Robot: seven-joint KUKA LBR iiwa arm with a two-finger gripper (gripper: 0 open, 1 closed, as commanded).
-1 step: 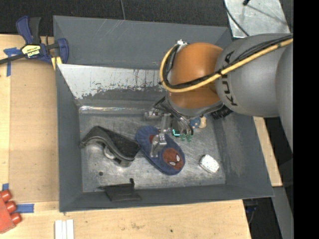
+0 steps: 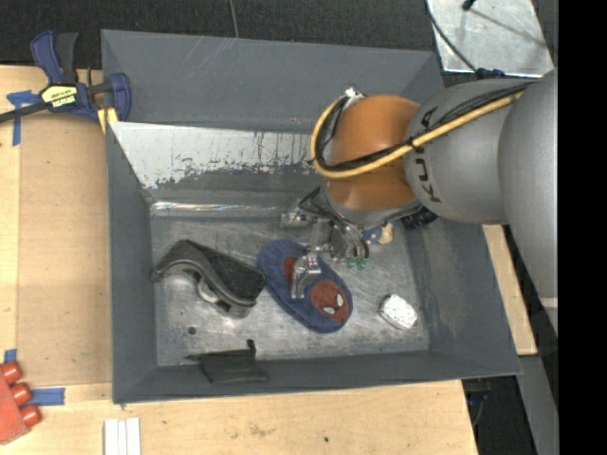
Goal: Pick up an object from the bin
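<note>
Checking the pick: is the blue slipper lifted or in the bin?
Lying on the bin floor; the blue slipper rests flat beneath the gripper.

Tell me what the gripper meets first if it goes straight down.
Probably the blue fabric piece with a red patch, lying right under the gripper; how much gap is left between them is unclear.

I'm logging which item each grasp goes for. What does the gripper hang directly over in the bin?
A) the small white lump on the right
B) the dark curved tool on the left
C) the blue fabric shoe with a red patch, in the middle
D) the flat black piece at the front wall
C: the gripper sits right above the blue fabric shoe, overlapping its upper end in the camera view.
</note>
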